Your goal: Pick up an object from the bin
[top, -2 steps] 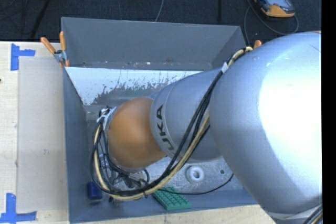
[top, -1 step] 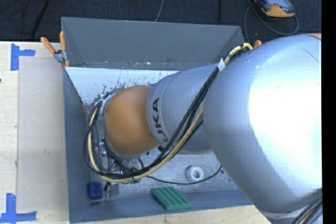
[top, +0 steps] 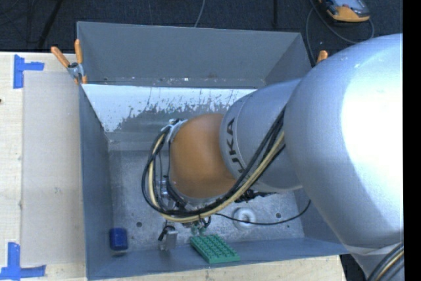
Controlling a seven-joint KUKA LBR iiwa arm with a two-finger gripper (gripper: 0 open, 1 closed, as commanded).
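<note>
Camera view showed the gripper [top: 170, 233] low over the floor of the bin [top: 99, 161], near the front wall, under the arm's orange cover [top: 197, 158]. Whether it was open or closed could not be told, and nothing was seen held in it.

Nearest to it lay a green studded plate [top: 212, 249], tilted up against the front wall just beside it toward the right. It looked like stiff, light plastic. Taking it across its 2 long edges seemed the surest hold, as the studs could make a top contact slip.

A blue block [top: 118, 238] sat apart in the front left corner. It was small, chunky and likely rigid, and probably easier to pinch across its sides.

Counted: 1 green plate, 1 blue block.
</note>
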